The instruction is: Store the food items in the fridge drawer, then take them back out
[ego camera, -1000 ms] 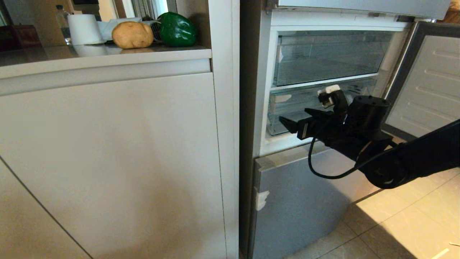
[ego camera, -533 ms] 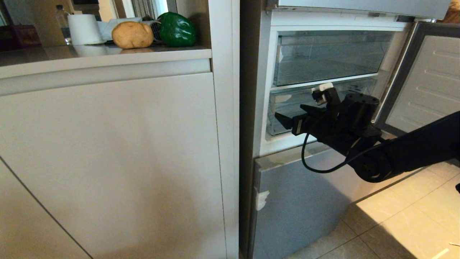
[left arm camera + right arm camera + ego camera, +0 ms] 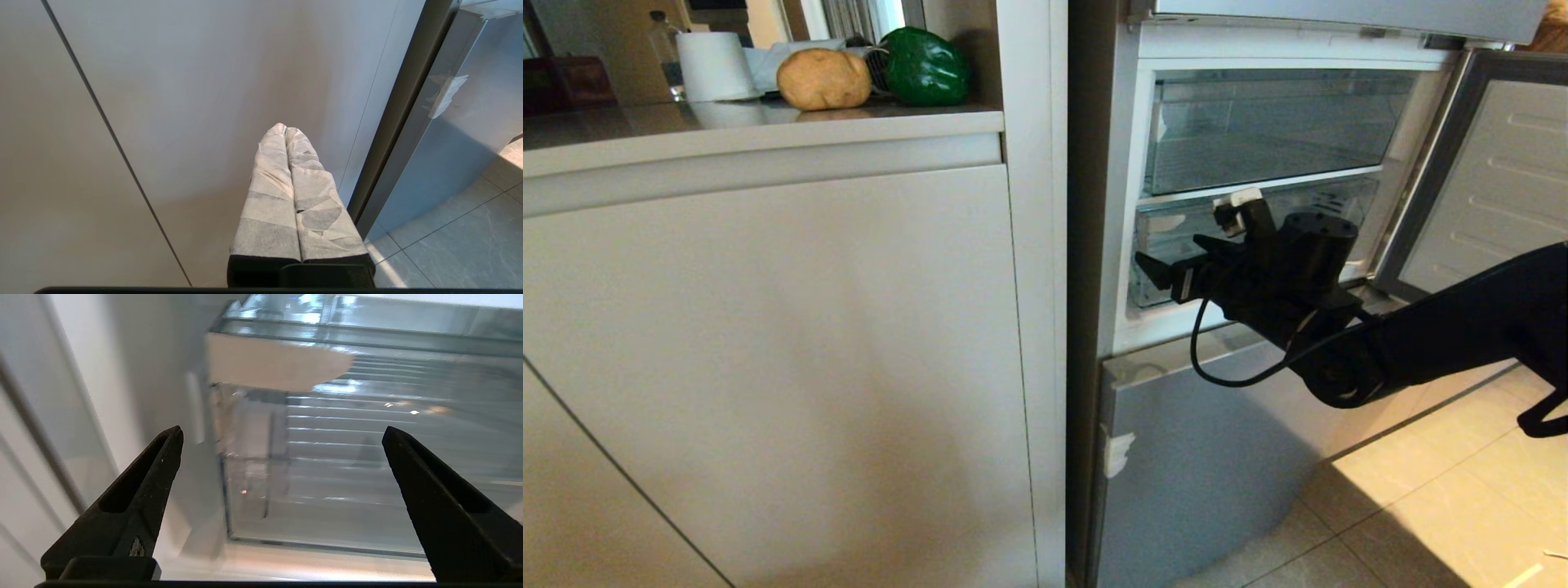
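Observation:
The tan potato and the dark green bell pepper rest side by side on the counter, left of the fridge. In the open fridge compartment two clear drawers are stacked, both pushed in; the lower fridge drawer is partly hidden by my right arm. My right gripper is open and empty, just in front of that drawer's left end. In the right wrist view the drawer's clear corner shows between the fingers of the right gripper. My left gripper is shut, parked low before a cabinet door.
The fridge door stands open at the right, close behind my right arm. A silver-grey panel closes the fridge below the compartment. A white roll and a clear bottle stand on the counter. Beige cabinet doors fill the left.
My right gripper has moved left and a little up, closer to the lower drawer's left end, staying open. The food items have not moved.

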Controlling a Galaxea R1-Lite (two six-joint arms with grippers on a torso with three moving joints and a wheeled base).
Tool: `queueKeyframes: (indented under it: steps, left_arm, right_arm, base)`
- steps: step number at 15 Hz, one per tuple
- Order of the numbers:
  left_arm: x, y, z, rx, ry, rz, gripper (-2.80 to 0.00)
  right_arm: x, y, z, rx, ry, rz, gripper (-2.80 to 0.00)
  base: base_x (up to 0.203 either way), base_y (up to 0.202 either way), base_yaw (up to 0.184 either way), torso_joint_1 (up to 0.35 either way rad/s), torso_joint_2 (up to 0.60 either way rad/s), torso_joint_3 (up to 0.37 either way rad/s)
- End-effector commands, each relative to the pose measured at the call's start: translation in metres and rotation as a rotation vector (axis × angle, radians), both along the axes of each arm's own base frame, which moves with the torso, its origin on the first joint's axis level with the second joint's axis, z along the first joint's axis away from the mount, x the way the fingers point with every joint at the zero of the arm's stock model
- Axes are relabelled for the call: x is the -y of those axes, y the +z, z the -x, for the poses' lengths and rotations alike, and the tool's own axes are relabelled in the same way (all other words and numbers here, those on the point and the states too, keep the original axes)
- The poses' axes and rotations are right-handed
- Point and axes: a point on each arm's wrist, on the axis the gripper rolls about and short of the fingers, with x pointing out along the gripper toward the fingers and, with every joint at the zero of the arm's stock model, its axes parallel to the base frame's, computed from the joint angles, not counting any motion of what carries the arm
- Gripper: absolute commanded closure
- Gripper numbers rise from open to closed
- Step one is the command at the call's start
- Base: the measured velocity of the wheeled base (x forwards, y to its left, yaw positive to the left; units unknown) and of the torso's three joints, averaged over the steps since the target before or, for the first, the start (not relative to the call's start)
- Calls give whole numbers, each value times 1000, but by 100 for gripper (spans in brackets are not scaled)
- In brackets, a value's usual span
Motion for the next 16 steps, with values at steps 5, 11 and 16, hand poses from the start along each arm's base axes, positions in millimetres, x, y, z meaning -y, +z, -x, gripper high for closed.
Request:
queueKeyframes:
  steps: [5, 11, 16]
  left_arm:
    - [0, 0, 0, -1, 1, 0, 0]
    - [0, 0, 0, -2, 1, 0, 0]
    - [0, 0, 0, -1, 1, 0, 0]
  right_arm:
    - [-1, 4, 1, 14, -66, -7, -280]
    - [-12, 5, 9, 14, -37, -3, -280]
    - [-19, 7, 13, 17, -18, -4, -280]
  base:
    - [0, 0, 0, 0, 0, 0]
    - [0, 0, 0, 0, 0, 0]
    - [0, 0, 0, 0, 0, 0]
